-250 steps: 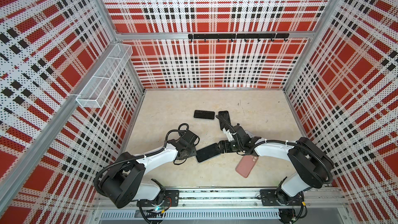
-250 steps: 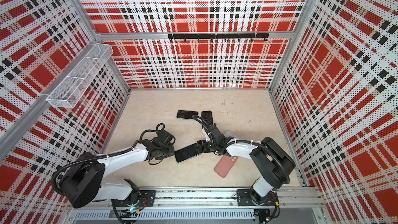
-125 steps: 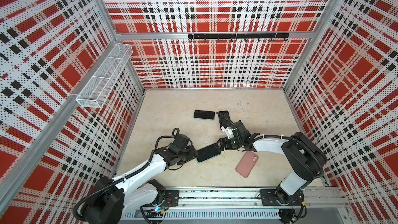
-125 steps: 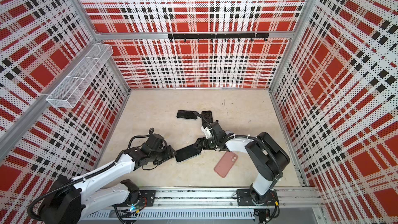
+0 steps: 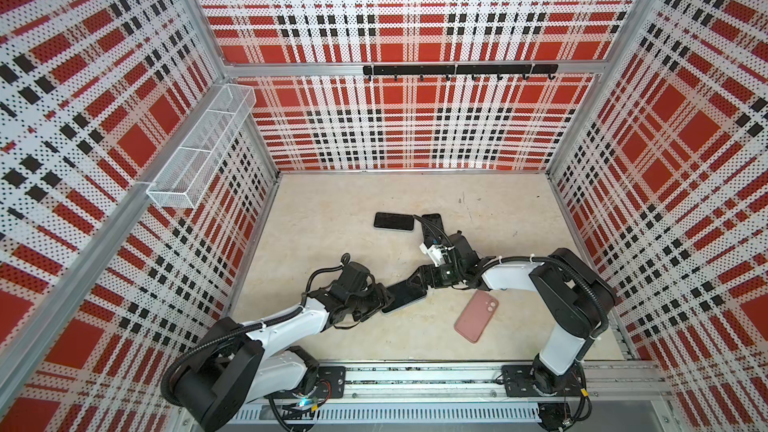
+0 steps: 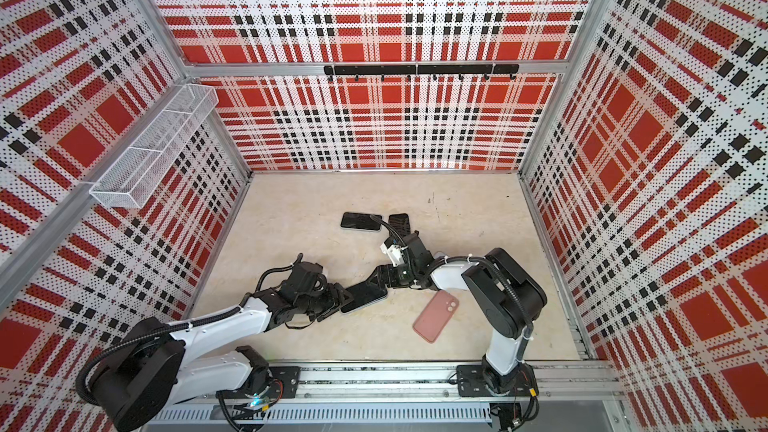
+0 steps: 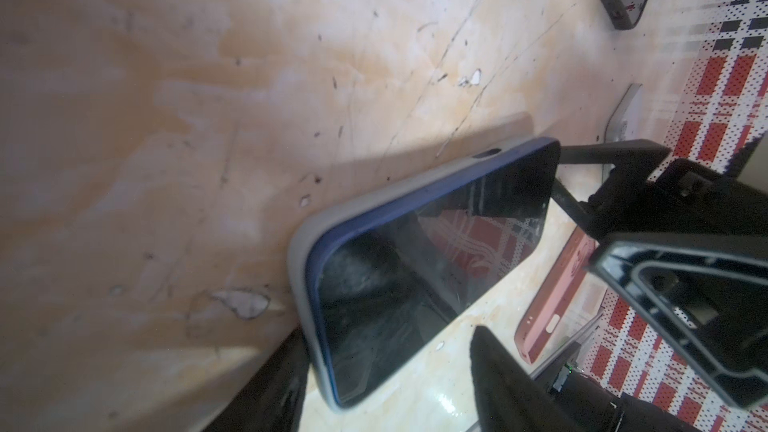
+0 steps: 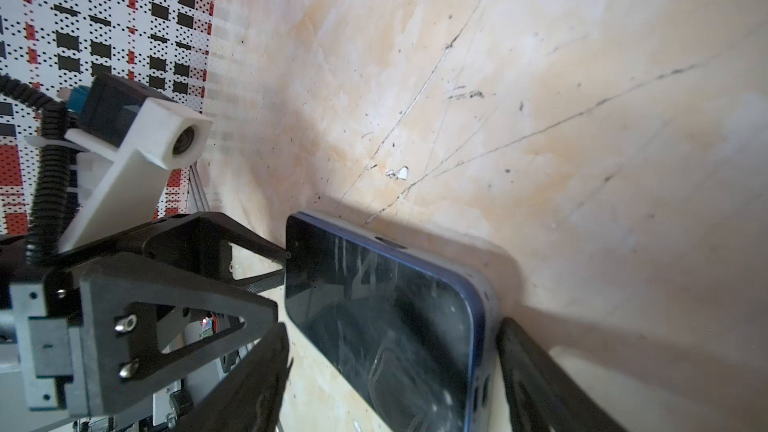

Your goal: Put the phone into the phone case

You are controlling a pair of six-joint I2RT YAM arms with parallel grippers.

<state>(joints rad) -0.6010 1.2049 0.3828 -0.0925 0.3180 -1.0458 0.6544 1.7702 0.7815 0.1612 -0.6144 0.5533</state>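
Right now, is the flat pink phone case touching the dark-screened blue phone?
Apart. Both top views show bare table between pink phone case and blue phone.

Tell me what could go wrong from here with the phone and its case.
1. The left pincer and right pincer straddle opposite ends of the phone; uneven pushing could skid it or pop it from the grey case, whose rim shows along only part of its edge.
2. The pink case lies close beside the right arm; a sweep might knock it.

Robot lab cell, plaid perforated walls (image 5: 407,126)
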